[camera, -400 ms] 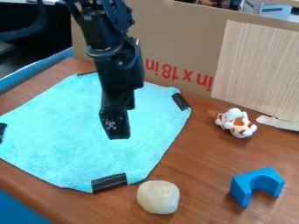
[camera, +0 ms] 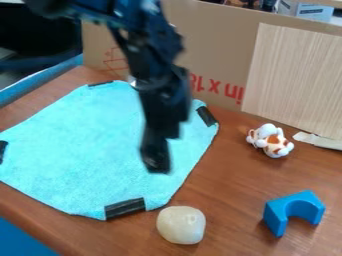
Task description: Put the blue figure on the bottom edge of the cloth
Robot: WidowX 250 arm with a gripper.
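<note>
The light-blue cloth (camera: 80,150) is laid out on the brown desk (camera: 230,192), and its corners are covered by black strips (camera: 125,208). The gripper (camera: 156,162) is held, pointing down, over the right part of the cloth. Whether it is parted or closed cannot be told, as it is blurred.

The blue figure (camera: 277,212), an arch-shaped block, is placed on the desk, well apart from the cloth, to the right of its bottom corner. It is not touched by the gripper. Between the cloth and the blue figure, just beside the cloth's bottom corner, a rounded whitish object (camera: 181,225) is seen. A small white toy with orange-brown patches (camera: 270,141) is set to the right of the cloth's right corner, and farther right of the cloth a flat pale piece (camera: 319,141) can be seen. Behind the cloth, a cardboard panel (camera: 214,35) marked with red print is stood upright, its right part covered by a wood-grained board (camera: 294,75).
</note>
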